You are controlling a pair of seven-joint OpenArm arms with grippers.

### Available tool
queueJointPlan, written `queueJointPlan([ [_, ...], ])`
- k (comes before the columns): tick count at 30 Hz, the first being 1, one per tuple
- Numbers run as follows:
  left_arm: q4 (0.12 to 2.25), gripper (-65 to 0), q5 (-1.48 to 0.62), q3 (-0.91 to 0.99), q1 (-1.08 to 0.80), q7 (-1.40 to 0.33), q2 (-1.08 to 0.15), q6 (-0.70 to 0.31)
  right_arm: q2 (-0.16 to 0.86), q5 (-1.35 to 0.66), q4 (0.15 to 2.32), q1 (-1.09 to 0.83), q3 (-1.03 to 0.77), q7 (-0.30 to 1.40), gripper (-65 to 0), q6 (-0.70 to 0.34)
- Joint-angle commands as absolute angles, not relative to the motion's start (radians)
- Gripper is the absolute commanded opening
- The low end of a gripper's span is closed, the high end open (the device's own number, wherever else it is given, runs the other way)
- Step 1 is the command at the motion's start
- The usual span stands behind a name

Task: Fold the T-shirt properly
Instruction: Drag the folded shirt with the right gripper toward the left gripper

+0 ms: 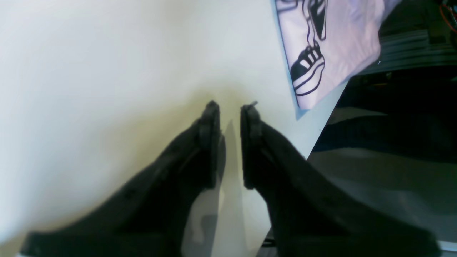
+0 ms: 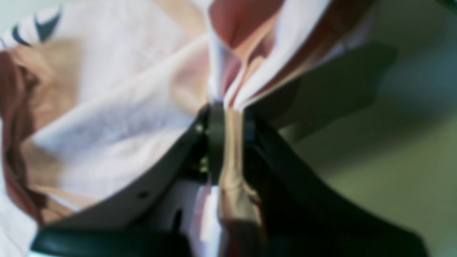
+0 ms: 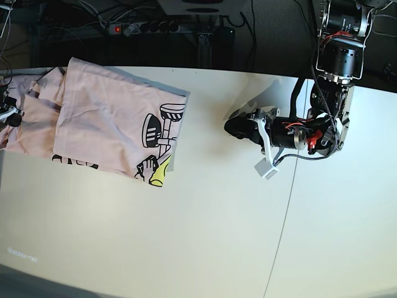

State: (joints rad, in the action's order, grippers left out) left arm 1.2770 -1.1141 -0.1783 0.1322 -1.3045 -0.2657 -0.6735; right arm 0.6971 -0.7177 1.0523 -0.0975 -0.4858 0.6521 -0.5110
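On the white table [image 3: 205, 236] the shirt [image 3: 111, 118] is lying half-folded at the far corner; right gripper [image 2: 228, 110] is pinching its edge, left gripper [image 1: 230, 110] hovering slightly parted, empty; folding remains

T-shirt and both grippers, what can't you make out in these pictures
- Right gripper: in the right wrist view, blur hides which part of the T-shirt it pinches; the base view's left edge cuts it off.
- T-shirt print: in the base view, folded-over cloth covers most of it.
- Left gripper: the left wrist view shows a narrow gap and nothing held; exactly how high it hovers over the table is unclear.
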Motion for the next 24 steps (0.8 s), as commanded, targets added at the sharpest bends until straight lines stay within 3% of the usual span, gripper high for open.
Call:
queueJointPlan([
  [1, 1.291, -53.7, -1.142, -0.176, 0.149, -1.291, -0.266, -0.698, 0.731, -0.751, 1.084, -0.086, -0.510, 0.636, -65.0, -0.564],
  [9, 1.291, -53.7, -1.148, -0.178, 0.143, -1.290, -0.228, -0.698, 0.728, -0.902, 1.254, -0.086, -0.622, 0.775, -65.0, -0.565],
  [24, 1.290, -53.7, -0.892, -0.178, 0.113, -1.179, 0.062, -0.698, 0.693, -0.890, 1.683, -0.086, -0.560, 0.811, -65.0, -0.565],
])
